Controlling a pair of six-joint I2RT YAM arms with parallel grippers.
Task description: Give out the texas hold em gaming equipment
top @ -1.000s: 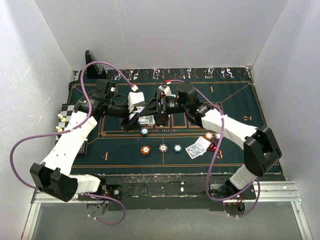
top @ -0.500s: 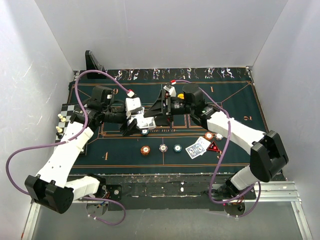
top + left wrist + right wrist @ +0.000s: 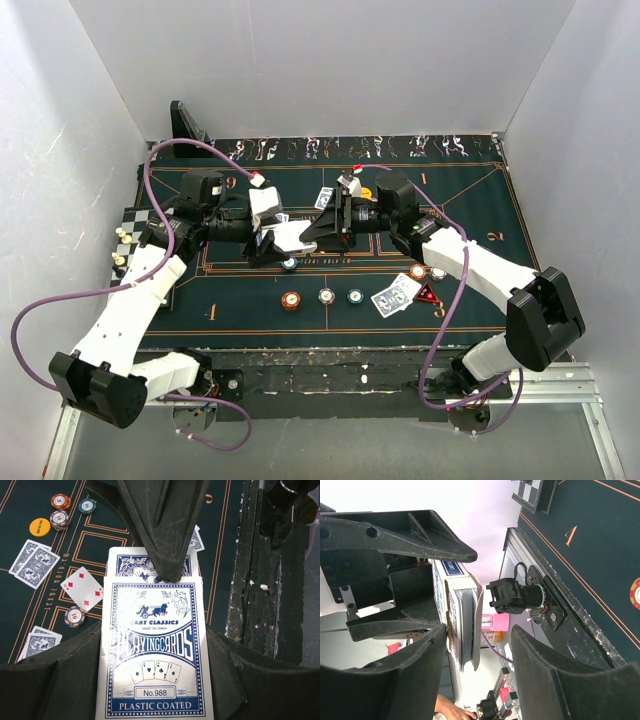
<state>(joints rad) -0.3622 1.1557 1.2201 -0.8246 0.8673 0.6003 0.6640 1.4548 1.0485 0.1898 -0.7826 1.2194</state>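
Note:
A blue-and-white playing-card box sits in my left gripper, which is shut on its sides above the middle of the mat. Blue-backed cards stick out of its open end. My right gripper faces it with the jaws apart, and the card ends lie between its fingers. One right finger covers the top card. From above, box and right gripper meet. On the mat lie an orange chip, a white chip, a teal chip, two face-down cards and a red triangular marker.
The dark green mat covers the table. A chequered board lies at its left edge. A face-up diamond card, a yellow disc and more chips lie under the grippers. A black stand is at the back left.
The right gripper has shifted a little to the right; the left one has stayed nearly in place with the box. The right gripper's jaws have narrowed around the cards at the box mouth.

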